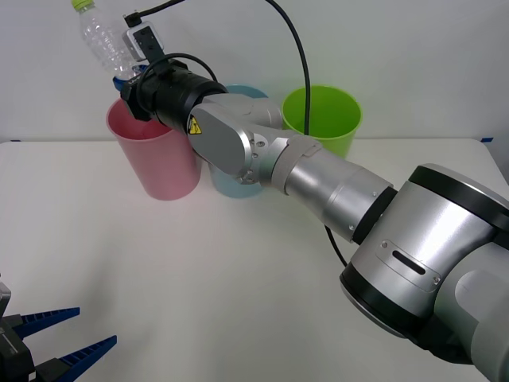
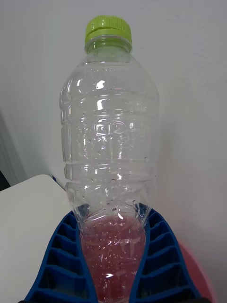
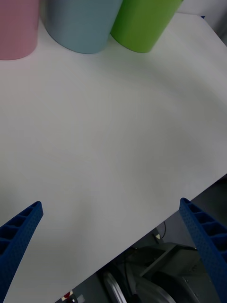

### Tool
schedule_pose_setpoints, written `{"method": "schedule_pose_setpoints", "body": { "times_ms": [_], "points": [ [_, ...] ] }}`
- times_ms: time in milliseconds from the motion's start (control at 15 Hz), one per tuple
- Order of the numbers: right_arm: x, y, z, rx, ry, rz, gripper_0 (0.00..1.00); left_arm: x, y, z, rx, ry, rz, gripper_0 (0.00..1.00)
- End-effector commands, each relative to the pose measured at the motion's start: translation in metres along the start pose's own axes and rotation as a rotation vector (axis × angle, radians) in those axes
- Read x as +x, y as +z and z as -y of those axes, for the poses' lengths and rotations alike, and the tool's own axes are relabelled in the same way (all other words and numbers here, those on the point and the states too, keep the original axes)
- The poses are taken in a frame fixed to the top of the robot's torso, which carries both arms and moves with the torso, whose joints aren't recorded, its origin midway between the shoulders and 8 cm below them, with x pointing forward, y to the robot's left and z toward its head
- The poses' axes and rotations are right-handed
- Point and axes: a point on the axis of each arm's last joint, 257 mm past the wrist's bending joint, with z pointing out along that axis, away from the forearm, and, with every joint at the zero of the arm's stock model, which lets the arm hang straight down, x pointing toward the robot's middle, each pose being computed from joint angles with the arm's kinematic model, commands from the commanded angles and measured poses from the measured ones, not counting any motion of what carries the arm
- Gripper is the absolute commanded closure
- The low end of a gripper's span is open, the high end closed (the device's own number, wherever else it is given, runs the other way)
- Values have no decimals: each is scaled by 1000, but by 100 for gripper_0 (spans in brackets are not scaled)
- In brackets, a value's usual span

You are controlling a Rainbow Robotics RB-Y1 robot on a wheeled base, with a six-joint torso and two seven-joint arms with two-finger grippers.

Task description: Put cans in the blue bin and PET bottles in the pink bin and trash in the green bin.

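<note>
My right gripper (image 1: 126,82) reaches across the table and is shut on the lower part of a clear crinkled PET bottle (image 1: 102,37) with a yellow-green cap. It holds the bottle tilted just above the rim of the pink bin (image 1: 155,155). In the right wrist view the bottle (image 2: 111,142) stands between the blue ribbed fingers (image 2: 59,258), with the pink bin (image 2: 194,270) below. The blue bin (image 1: 231,185) stands behind my right arm, and the green bin (image 1: 322,118) is to its right. My left gripper (image 1: 67,334) rests open at the near left corner.
The white table (image 1: 199,286) spreads in front of the bins. In the left wrist view the pink bin (image 3: 18,28), blue bin (image 3: 82,23) and green bin (image 3: 144,23) line the far side, and the table edge (image 3: 165,218) runs near my fingers (image 3: 19,232).
</note>
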Motion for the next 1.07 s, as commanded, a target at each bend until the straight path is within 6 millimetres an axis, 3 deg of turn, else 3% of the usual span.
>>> {"method": "schedule_pose_setpoints", "body": {
  "times_ms": [67, 400, 467, 533, 600, 667, 733, 1067],
  "points": [
    [1, 0, 0, 0, 3, -2, 100, 0, 0, 0, 0, 0, 0, 0],
    [0, 0, -1, -2, 3, 0, 100, 0, 0, 0, 0, 0, 0, 0],
    [-1, 0, 0, 1, 3, 5, 93, 0, 0, 0, 0, 0, 0, 0],
    [-3, 0, 1, 5, 2, 13, 46, 0, 0, 0, 0, 0, 0, 0],
    [-4, 0, 1, 6, 3, 15, 27, 0, 0, 0, 0, 0, 0, 0],
    [-5, 0, 2, 9, -5, 21, 17, 0, 0, 0, 0, 0, 0, 0],
    [-5, 0, 2, 9, -8, 22, 10, 0, 0, 0, 0, 0, 0, 0],
    [-5, 0, 2, 10, -14, 22, 6, 0, 0, 0, 0, 0, 0, 0]
  ]
}}
